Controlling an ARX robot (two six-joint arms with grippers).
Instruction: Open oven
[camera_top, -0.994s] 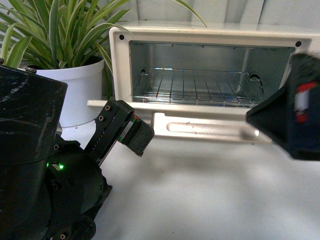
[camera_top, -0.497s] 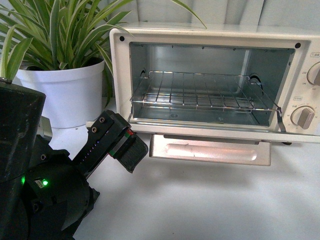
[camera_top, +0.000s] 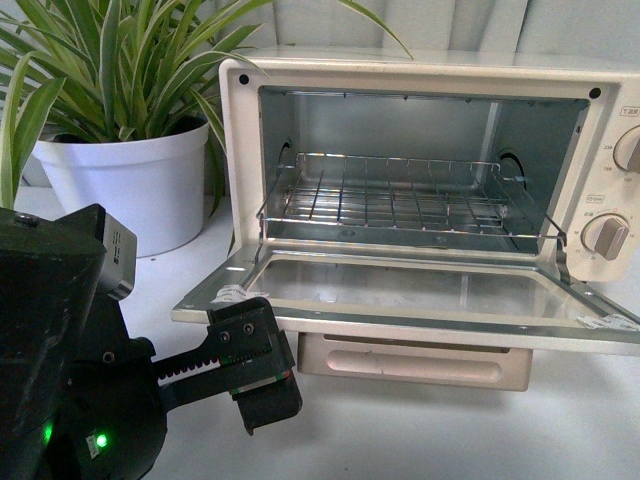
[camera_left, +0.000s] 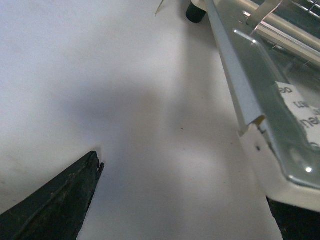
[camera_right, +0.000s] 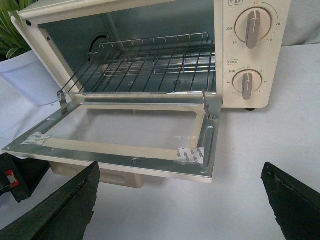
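Door (camera_top: 400, 298) dropped flat, wire rack (camera_top: 400, 195) inside oven (camera_top: 420, 75), left hand (camera_top: 265, 382) beneath

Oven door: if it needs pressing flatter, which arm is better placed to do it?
Left, likely. The left end effector, jaws open, sits just below the oven door at its left front corner. The right end effector, also open, faces the door's front edge but is out of the front view, so seemingly further off.

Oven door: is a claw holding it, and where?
Nothing is held: left gripper and right gripper are both open, neither clamped on the oven door.
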